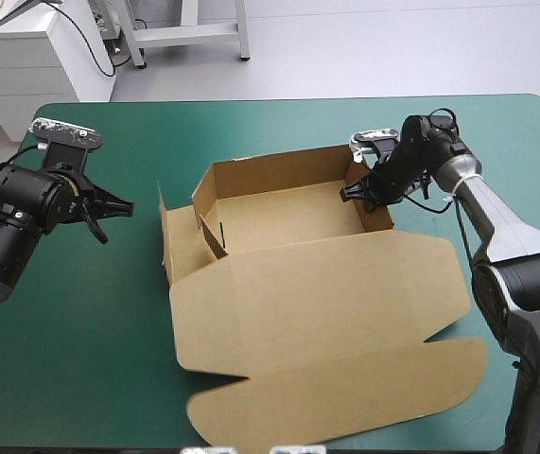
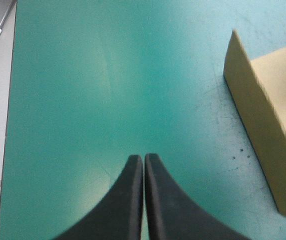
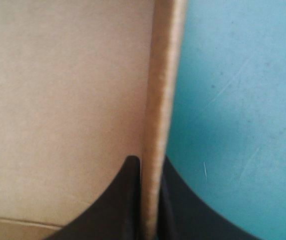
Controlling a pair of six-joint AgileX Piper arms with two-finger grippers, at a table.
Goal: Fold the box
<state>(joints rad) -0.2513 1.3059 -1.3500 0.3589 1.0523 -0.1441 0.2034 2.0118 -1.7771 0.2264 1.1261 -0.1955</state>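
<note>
Box (image 1: 288,222), mid-table: lid (image 1: 326,303) flat toward the near edge, tray walls up beyond it; left gripper (image 2: 144,158) closed and empty over the cover (image 2: 107,75) left of it; right gripper (image 3: 148,160) clamped on the right wall (image 3: 159,75), which we would keep upright, pressing gently to avoid creasing.

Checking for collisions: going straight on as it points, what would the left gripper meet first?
Probably the bare teal-green table cover; the raised flap of the brown cardboard box lies beside that line.
</note>
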